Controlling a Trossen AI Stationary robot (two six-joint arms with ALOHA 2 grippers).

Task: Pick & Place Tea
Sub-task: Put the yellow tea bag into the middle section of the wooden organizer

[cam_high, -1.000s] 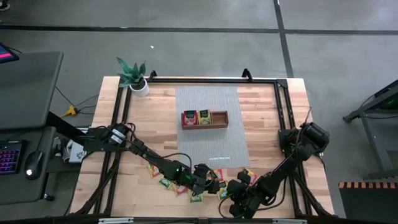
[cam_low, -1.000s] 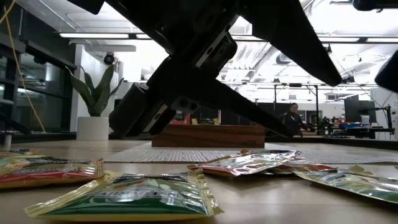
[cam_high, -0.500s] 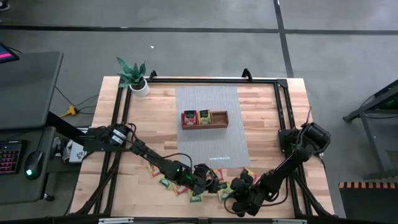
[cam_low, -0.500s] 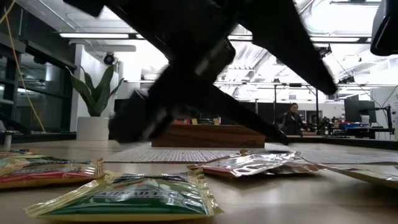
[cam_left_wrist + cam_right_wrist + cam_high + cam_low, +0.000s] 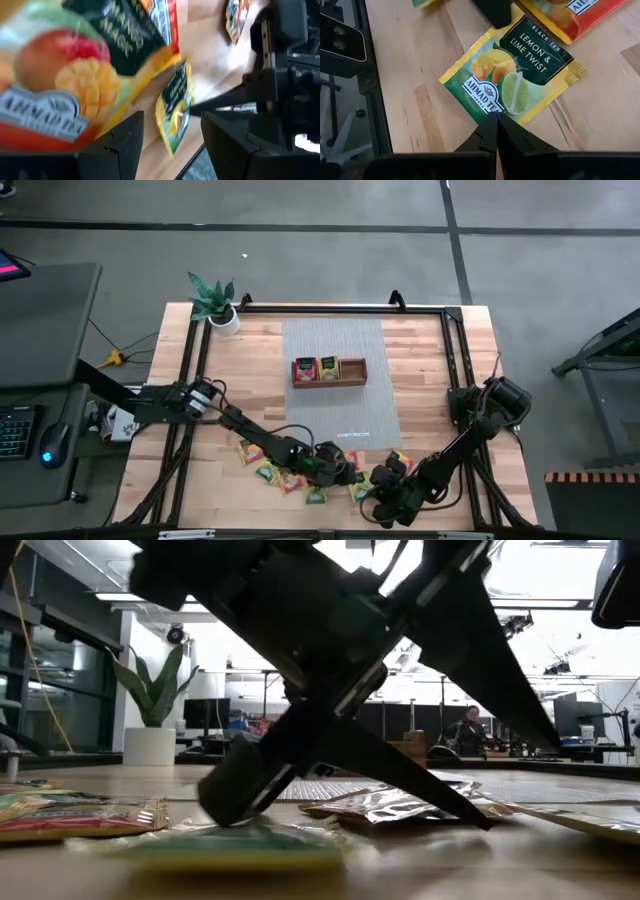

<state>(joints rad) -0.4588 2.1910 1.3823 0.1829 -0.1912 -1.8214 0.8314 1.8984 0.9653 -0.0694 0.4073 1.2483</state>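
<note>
A potted plant (image 5: 213,304) stands at the counter's (image 5: 430,370) far left corner, and a grey mat (image 5: 335,405) runs down the middle with the wooden tray (image 5: 329,371) near its far end, packets filling two of the tray's compartments. Along the counter's near edge, the tea packets (image 5: 268,472) lie scattered in red, yellow and green. The left arm reaches low across the near left of the counter, its left gripper (image 5: 340,470) down among those packets with its jaws apart; in the left wrist view a red and yellow mango packet (image 5: 75,75) lies close before them, though whether it is held cannot be told. Just to the right, near the near edge, the right gripper (image 5: 385,500) points down with its jaws pressed together, their tips at the edge of a green and yellow lemon and lime packet (image 5: 512,75) lying flat on the wood, a red packet (image 5: 575,12) just beyond it. In the low view the left arm fills the middle, with a blurred green packet (image 5: 235,845) under it and silvery packets (image 5: 400,802) behind. A person (image 5: 468,730) shows in the room beyond.
</note>
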